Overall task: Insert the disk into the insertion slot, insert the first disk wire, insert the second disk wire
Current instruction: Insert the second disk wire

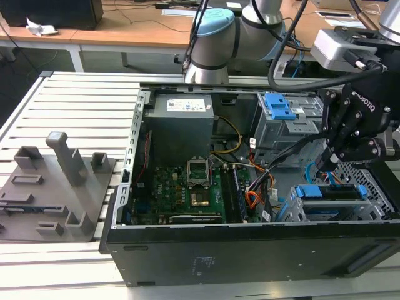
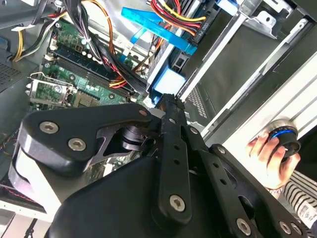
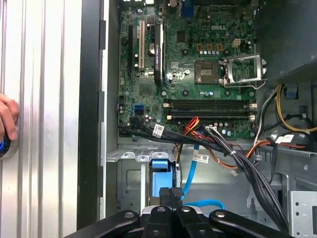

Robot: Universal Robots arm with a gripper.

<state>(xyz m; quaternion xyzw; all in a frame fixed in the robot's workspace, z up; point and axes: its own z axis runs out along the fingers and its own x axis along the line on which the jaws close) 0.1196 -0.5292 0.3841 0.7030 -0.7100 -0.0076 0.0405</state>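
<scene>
the black gripper (image 1: 330, 164) hangs inside the open computer case (image 1: 187, 262), at the exterior view's right, just above the low perforated insertion slot (image 1: 369, 187). its fingers (image 3: 171, 196) are pressed flat together in the first wrist view, with nothing seen between them; in the second wrist view the same fingers (image 2: 171, 106) meet at a single tip.

the disk (image 1: 328, 201) sits in the insertion slot, its bright blue carrier frame showing at about 5 o'clock from the gripper in the exterior view. in the first wrist view a light blue plastic tab (image 3: 161, 181) lies right at the fingertips, and a thin blue data cable (image 3: 190, 171) runs just beside it.

the taller grey cage with a blue latch (image 1: 278, 106) stands at roughly 10 o'clock from the gripper. the green motherboard (image 1: 181, 190) fills the case floor toward 9 o'clock. a bundle of black, red and orange power wires (image 3: 233, 153) crosses between the motherboard and the slot.

a person's hand (image 2: 270, 158) rests on a round blue-ringed knob (image 2: 283, 136) outside the case.

a grey fixture tray (image 1: 53, 187) sits on the slatted table, close beside the case.
</scene>
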